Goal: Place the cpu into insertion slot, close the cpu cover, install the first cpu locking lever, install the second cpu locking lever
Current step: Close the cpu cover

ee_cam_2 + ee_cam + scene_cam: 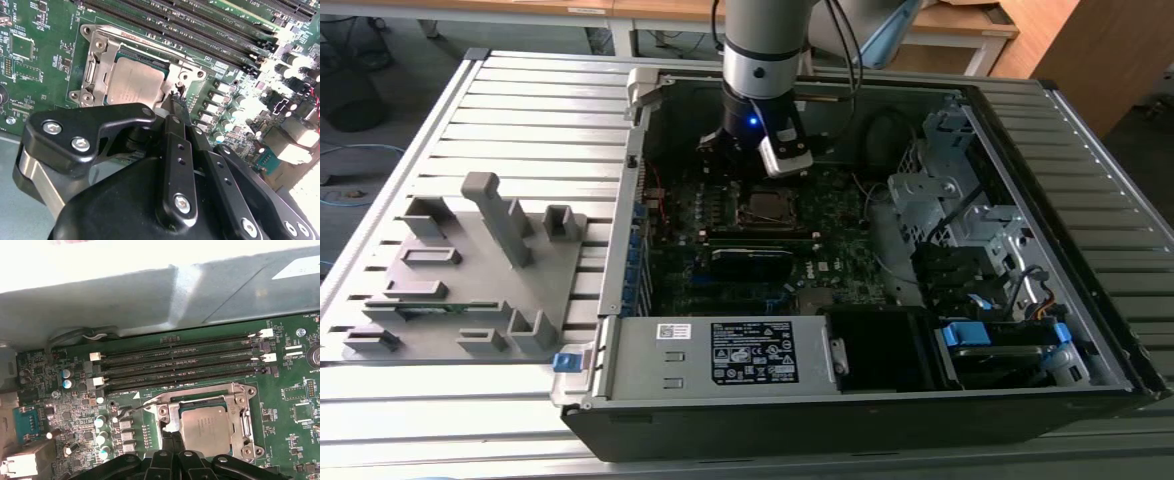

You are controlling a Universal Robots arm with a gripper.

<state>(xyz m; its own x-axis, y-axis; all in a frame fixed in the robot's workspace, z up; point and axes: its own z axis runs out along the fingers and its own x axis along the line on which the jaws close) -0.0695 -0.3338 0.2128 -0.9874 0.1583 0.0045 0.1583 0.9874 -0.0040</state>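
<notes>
Second wrist view: the black gripper (pixel 173 102), jaws pressed together, sets its tips at one corner of the insertion slot (pixel 86 31) on a green motherboard (pixel 45 75). Whether the tips nip anything cannot be told. The cpu (pixel 134 84), a flat square with a dull grey metal top, sits in the slot. The cpu cover (pixel 97 70), a thin shiny steel frame, lies flat around it. In the first wrist view a thin, springy wire locking lever (pixel 131 409) stands out sideways, apparently unhooked. Latching it probably calls for a steady downward push, then a sideways tuck under its catch, clear of the small cylindrical capacitors (pixel 102 437) nearby.
</notes>
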